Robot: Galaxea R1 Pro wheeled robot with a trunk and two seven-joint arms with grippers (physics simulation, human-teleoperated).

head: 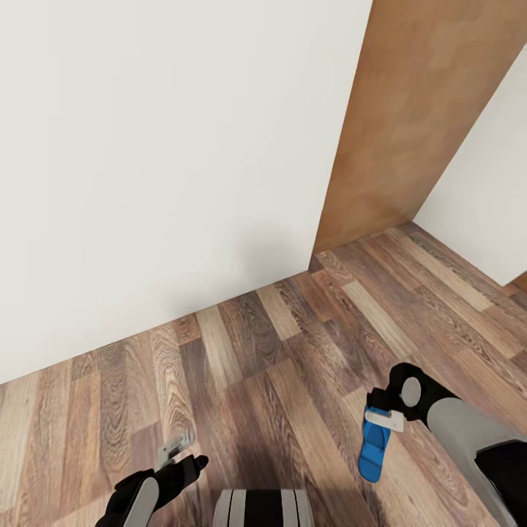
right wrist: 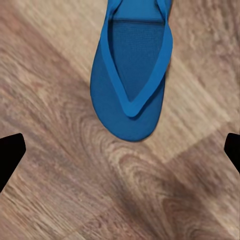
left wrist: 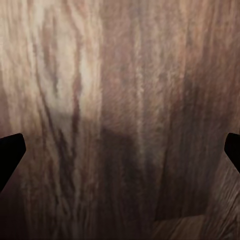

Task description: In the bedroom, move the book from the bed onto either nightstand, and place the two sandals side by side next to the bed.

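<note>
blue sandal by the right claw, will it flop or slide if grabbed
The sandal looks thin and flat, so it is probably light and may bend if lifted by one end. Its thin straps look floppy. Lying flat on the smooth wood floor, it would likely slide rather than tip.

Left arm (head: 139, 498): black casing with a pale grey panel along the forearm; ends in a black wrist. Left gripper (head: 178, 448): small light grey bracket-like fingers on a black mount. Right arm (head: 468, 432): broad light grey shell on the forearm, dark grey section nearer the body; rounded black wrist joint bearing a grey circular cap. Right gripper (head: 383, 419): white finger piece below a black block. Trunk top (head: 262, 508): grey and black bands, striped. Wrist views: black fingertips (right wrist: 11, 152) as dark wedges at both frame edges.
</note>
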